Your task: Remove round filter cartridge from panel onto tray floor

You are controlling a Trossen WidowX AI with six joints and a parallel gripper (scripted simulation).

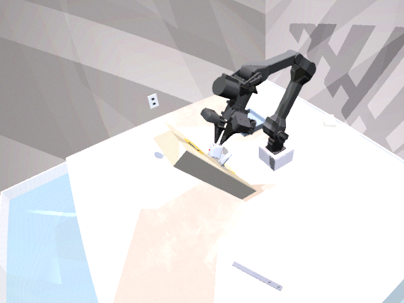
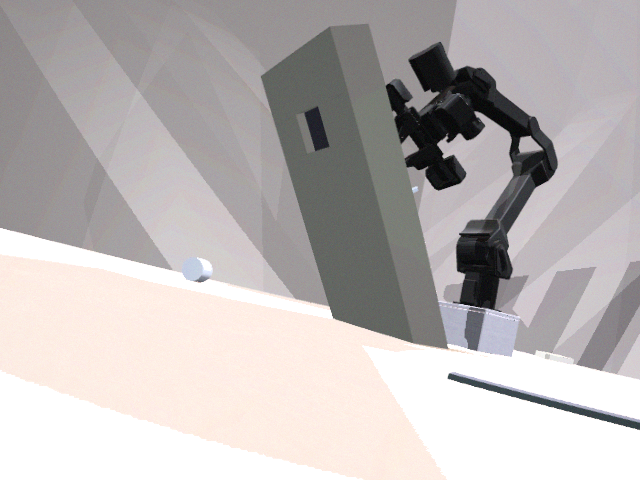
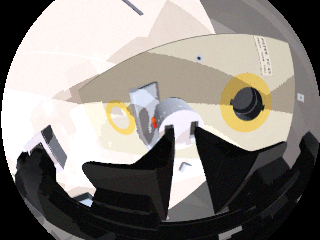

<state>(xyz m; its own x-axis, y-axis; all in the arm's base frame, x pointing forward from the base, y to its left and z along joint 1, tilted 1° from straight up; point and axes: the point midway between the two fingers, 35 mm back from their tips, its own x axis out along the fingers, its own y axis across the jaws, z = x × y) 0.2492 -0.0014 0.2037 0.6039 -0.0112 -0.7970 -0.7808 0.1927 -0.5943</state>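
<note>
The filter cartridge (image 1: 215, 151) (image 3: 183, 119) shows as a short white cylinder standing out from the front of the tilted service panel (image 1: 212, 175) (image 2: 341, 217) (image 3: 220, 62). Its face has two dark slots, and a red mark is on its side. My gripper (image 1: 218, 143) (image 3: 184, 132) is partly open, with one fingertip at each slot. Whether the tips are inside the slots cannot be told. In the exterior view the panel hides the fingertips and the cartridge. The blue tray (image 1: 256, 118) lies behind the gripper, partly hidden by the arm.
A grey plate (image 1: 225, 158) (image 3: 145, 105) juts out right beside the cartridge. A yellow ring (image 3: 226, 117) surrounds a dark notched hole; a paler yellow ring (image 3: 111, 120) is across the panel. A small disc (image 1: 158, 154) (image 2: 196, 269) and metal strip (image 1: 257, 276) (image 2: 542, 399) lie on the table.
</note>
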